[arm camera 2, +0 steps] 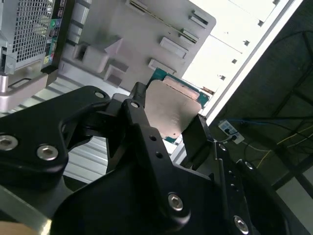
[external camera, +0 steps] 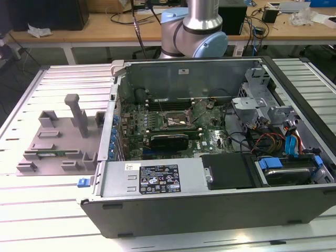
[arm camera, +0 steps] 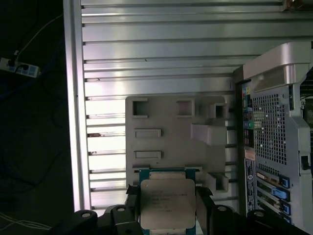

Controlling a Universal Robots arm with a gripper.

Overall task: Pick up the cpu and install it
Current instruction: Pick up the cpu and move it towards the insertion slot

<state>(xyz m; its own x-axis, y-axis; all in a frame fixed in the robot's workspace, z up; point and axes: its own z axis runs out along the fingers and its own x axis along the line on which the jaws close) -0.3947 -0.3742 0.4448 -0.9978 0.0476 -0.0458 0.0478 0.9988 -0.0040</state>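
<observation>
Sitting clamped between the fingers of the claw (arm camera: 168, 197), the cpu (arm camera: 167, 211)

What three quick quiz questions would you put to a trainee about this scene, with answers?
1. True or false: the gripper is shut on the cpu.
2. In the exterior view, on which side of the case does the tray lie? A) the view's left B) the view's right C) inside it
3. Fill in: the case's side is ___, so the motherboard shows.
Key: 1 true; 2 A; 3 open.
</observation>
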